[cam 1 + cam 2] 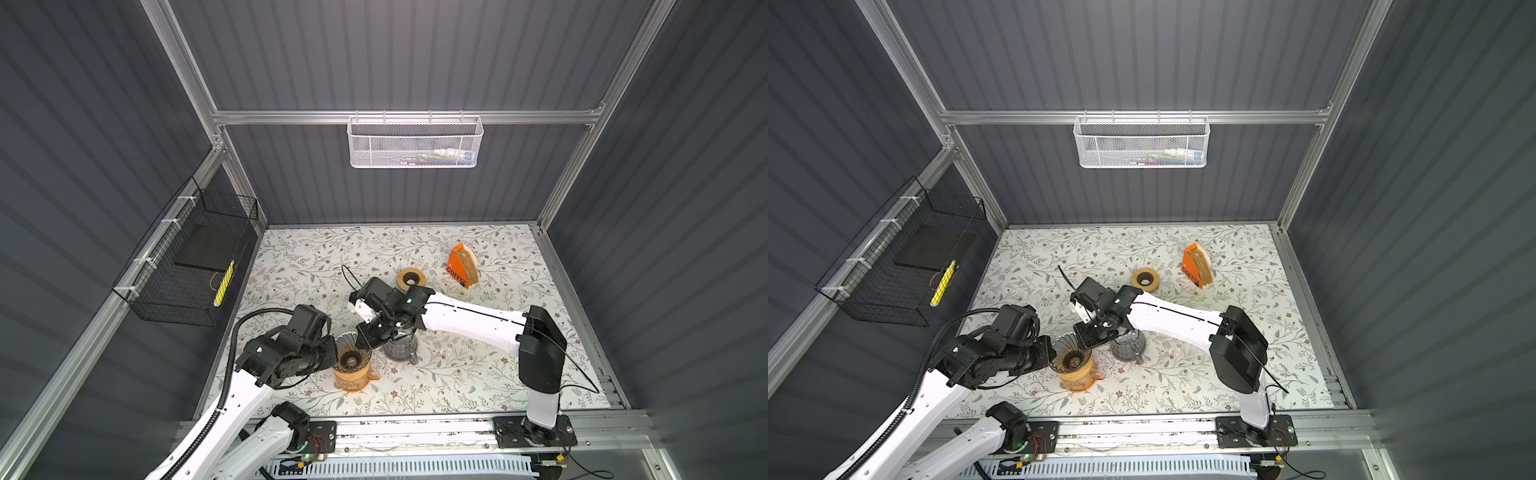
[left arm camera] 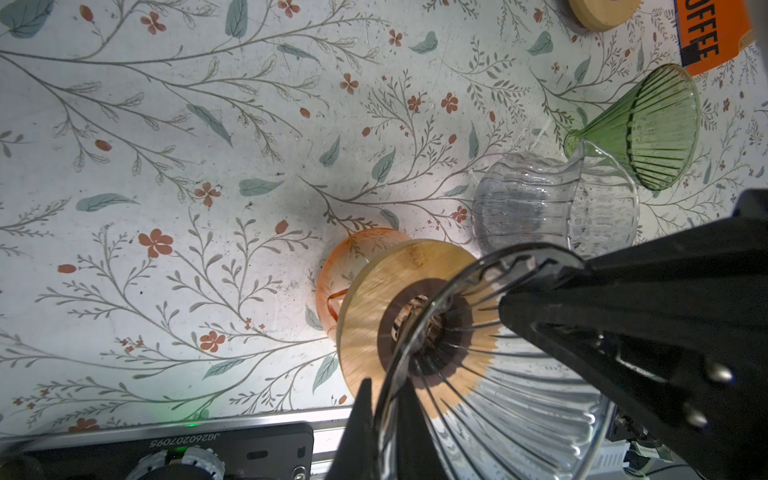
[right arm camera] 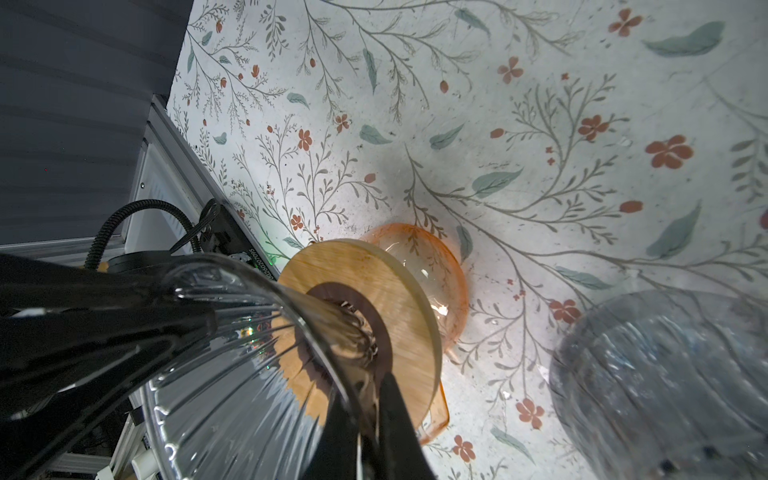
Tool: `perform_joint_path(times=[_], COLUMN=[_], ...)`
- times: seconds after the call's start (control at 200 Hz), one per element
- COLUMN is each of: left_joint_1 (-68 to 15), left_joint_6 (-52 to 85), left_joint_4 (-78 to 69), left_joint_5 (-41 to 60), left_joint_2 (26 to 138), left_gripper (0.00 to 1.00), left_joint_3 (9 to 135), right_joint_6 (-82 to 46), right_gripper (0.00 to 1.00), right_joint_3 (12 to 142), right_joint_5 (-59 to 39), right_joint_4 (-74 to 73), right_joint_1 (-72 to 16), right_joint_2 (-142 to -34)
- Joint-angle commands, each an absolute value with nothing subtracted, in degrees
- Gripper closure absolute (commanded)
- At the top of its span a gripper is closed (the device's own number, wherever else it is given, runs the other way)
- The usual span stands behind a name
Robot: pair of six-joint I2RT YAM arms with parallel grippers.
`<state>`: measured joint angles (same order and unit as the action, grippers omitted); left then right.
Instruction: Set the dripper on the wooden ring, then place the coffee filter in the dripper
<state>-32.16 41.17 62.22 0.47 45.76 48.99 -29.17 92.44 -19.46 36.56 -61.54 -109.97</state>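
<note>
Left arm (image 1: 239, 399) and right arm (image 1: 469, 320) are built of smooth white shell links between boxy matte-black joint housings. A black corrugated conduit (image 1: 229, 365) runs along the left arm. A thin black cable (image 1: 582, 368) trails from the right elbow toward four o'clock. The black base plates (image 1: 505, 432) are screwed down, and one carries a white serial number (image 2: 183, 444).

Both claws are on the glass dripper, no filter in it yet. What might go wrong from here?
1. The left claw and right claw both pinch the rim of the clear dripper atop the orange carafe; uneven pulls could chip the glass or tip the stack.
2. The clear glass server stands close by and might get knocked.
3. The filter box sits far back, and neither claw is free to fetch a filter.
</note>
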Motion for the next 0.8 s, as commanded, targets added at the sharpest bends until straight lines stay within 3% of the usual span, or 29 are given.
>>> perform_joint_path(times=[0.0,0.795], left_joint_1=[-32.4,-32.4], left_joint_6=[40.9,41.6], left_joint_4=[64.0,62.9], left_joint_5=[3.2,3.3], left_joint_2=[48.2,47.4], left_gripper=[1.0,1.0], left_joint_3=[44.9,44.0], right_joint_6=[-29.0,-28.9], right_gripper=[1.0,1.0], right_joint_3=[91.1,90.1], right_joint_5=[-15.4,-13.2], right_joint_4=[36.7,36.0], right_joint_1=[-62.1,-62.8], right_joint_2=[-113.1,-114.1])
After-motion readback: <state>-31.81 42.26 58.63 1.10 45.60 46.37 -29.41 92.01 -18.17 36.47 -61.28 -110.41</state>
